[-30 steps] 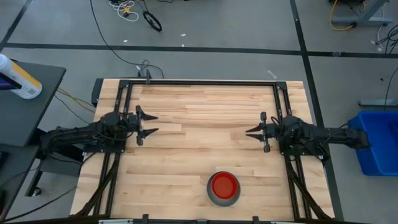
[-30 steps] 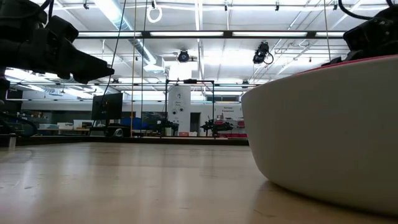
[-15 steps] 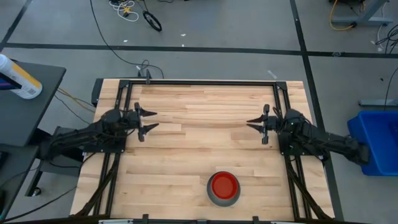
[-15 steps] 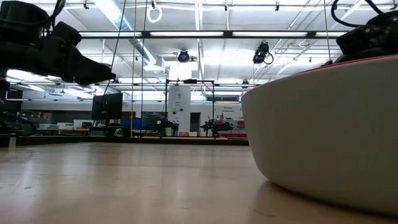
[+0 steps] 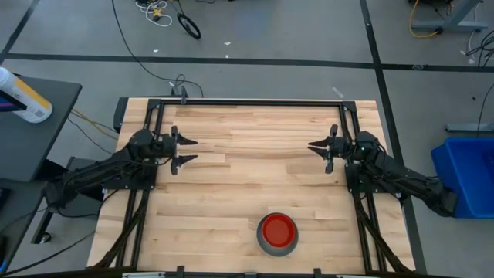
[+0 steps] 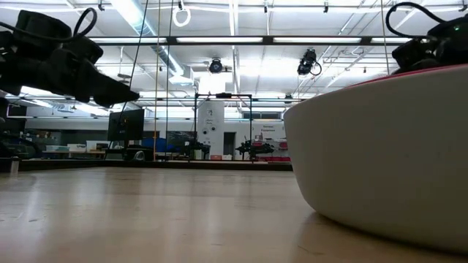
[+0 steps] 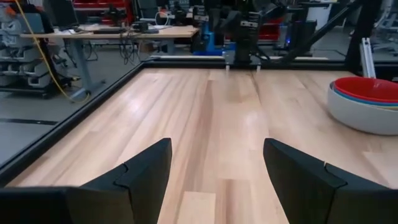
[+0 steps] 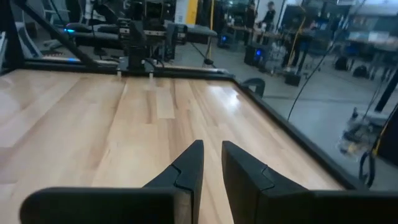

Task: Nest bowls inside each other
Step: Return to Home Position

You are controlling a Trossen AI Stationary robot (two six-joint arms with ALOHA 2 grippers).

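The nested bowls (image 5: pixel 278 234), red inside pale grey, sat at the surface's (image 5: pixel 231 193) near edge, probably nearer the right gripper (image 5: pixel 322 150), fingers almost together. The left gripper (image 5: pixel 184 151) hung empty, fingers apart.

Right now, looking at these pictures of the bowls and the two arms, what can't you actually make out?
- How many bowls are nested: the high view shows only the round red plastic bowl inside the pale grey bowl; the red one covers any below.
- The left wrist view shows thin light-blue and yellowish rims under the red; a dark blue one cannot be told.
- The low view: the pale grey bowl's wall fills the right side, cut off by the edge, hiding its contents.
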